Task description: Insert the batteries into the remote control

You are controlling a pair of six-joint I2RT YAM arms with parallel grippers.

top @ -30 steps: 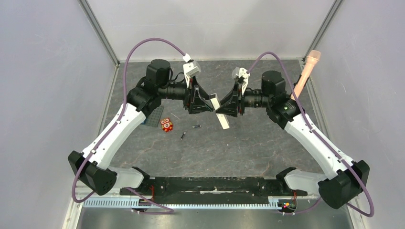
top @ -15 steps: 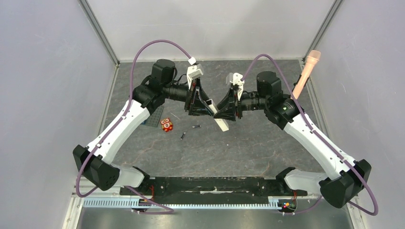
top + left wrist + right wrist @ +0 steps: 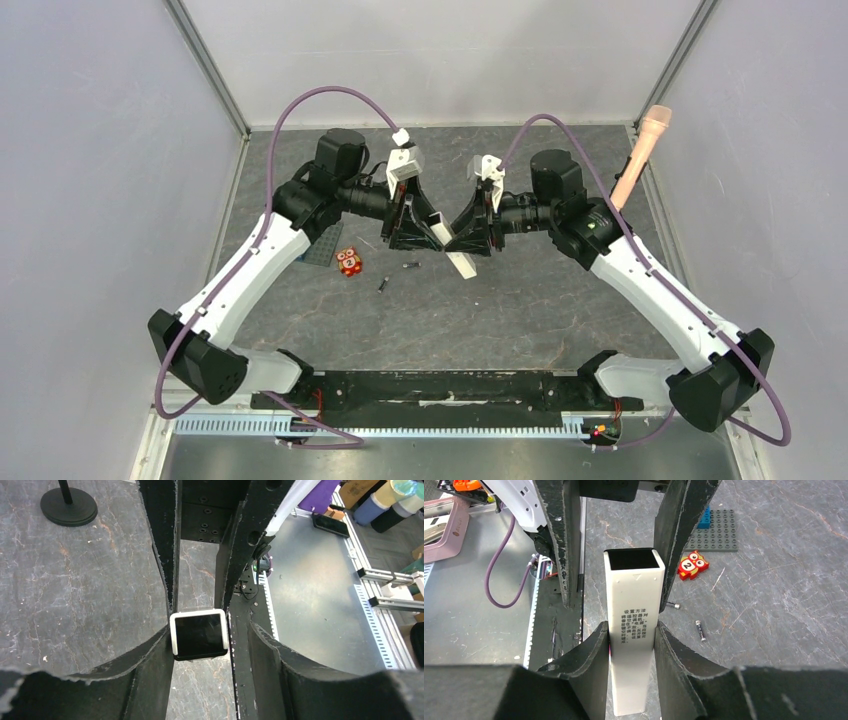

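Observation:
The white remote control (image 3: 458, 258) hangs tilted above the table, held by my right gripper alone. My right gripper (image 3: 458, 238) is shut on its middle; in the right wrist view the remote (image 3: 633, 605) shows printed text and an open dark end. My left gripper (image 3: 436, 230) is open around that upper end, which in the left wrist view is a white-rimmed dark square (image 3: 199, 634). Two small dark batteries lie on the table below, one (image 3: 410, 266) nearer the remote and one (image 3: 383, 284) nearer the front; both also show in the right wrist view (image 3: 672, 605) (image 3: 700, 630).
A red-orange owl toy (image 3: 349, 261) and a grey studded plate (image 3: 323, 245) lie left of the batteries, under the left arm. A pink microphone (image 3: 640, 150) stands at the back right; its black base (image 3: 69, 506) shows in the left wrist view.
Both grippers have drifted slightly toward the front with the remote. The remote stays held in the air. The batteries have not moved.

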